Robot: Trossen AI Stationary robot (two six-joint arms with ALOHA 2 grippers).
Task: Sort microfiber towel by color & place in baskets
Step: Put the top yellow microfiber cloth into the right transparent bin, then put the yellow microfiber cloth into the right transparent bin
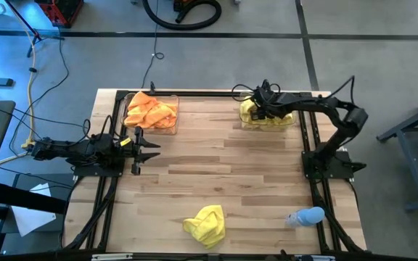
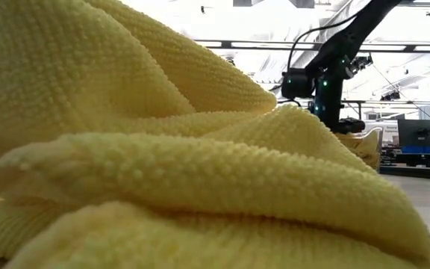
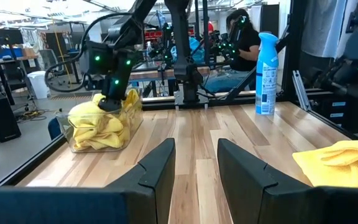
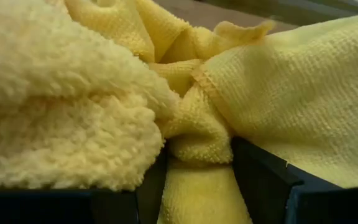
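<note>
1. While the high view laid out the whole worktop (image 1: 223, 174), it showed the right hand (image 1: 261, 106) reaching into the far right basket (image 1: 290, 122), which held yellow towels (image 1: 251, 110).
2. Only the right wrist view told the grip: both dark fingers (image 4: 260, 177) pinched a fold of yellow towel (image 4: 197, 134), the hand closed on it, with more yellow cloth all around.
3. From above, the left hand (image 1: 145, 152) was raised at the worktop's left edge, just beside the far left basket (image 1: 173, 125) of orange towels (image 1: 151, 110).
4. Its own wrist view showed its fingers (image 3: 157, 168) spread apart and holding nothing, and across the worktop the right hand (image 3: 112, 102) down in the yellow-filled basket (image 3: 73, 134).
5. One loose yellow towel (image 1: 205, 223) lay at the near edge; it filled the low view (image 2: 163, 164), hiding almost everything but the right arm (image 2: 327, 63) beyond.
6. A blue spray bottle (image 1: 305, 216) lay near the right front corner in the high view, yet appeared upright in the left wrist view (image 3: 266, 74).
</note>
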